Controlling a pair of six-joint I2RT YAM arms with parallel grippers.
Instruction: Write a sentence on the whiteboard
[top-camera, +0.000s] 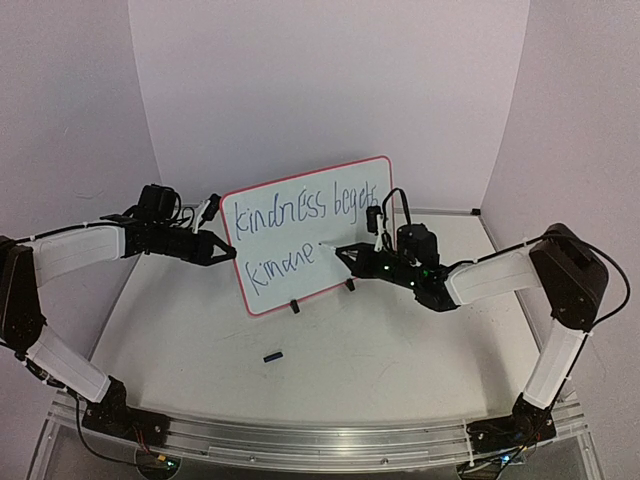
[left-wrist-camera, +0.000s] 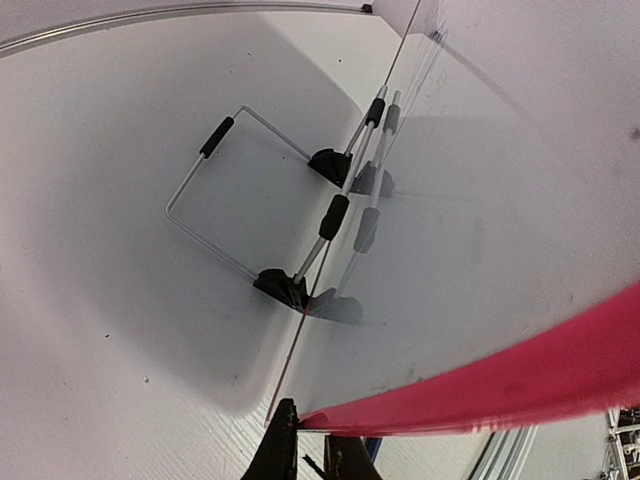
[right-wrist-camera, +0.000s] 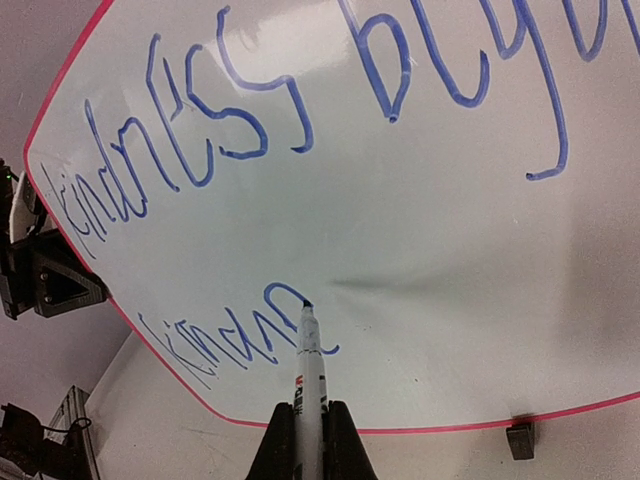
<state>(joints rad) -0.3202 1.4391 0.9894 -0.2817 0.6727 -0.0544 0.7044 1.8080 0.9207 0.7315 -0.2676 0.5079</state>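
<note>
The right gripper (right-wrist-camera: 312, 425) has its two black fingers pressed narrowly around one slim white marker pen (right-wrist-camera: 310, 365), a round barrel with a dark tip. The tip touches the whiteboard (right-wrist-camera: 450, 250) at the end of the lower line of writing. The left gripper (left-wrist-camera: 312, 452) has its two dark fingers pinched on the board's left edge, on the thin red rim (left-wrist-camera: 500, 390). The board is a smooth, glossy white rectangle with rounded corners. It stands tilted near the middle of the table (top-camera: 200, 350), between the two arms, on two small black feet (top-camera: 294, 305). The sentence (top-camera: 290, 210) is in thin blue handwritten strokes in two lines: the upper reads "kindness begets", the lower "kindne". Behind the board, the left wrist view shows one bent wire stand (left-wrist-camera: 335, 215) of thin grey metal with black padded sleeves. The stand and its sleeves are mirrored in the board's shiny back. The table is matt white, and one small dark oblong piece (top-camera: 272, 355) lies on it in front of the board, apart from both grippers.
</note>
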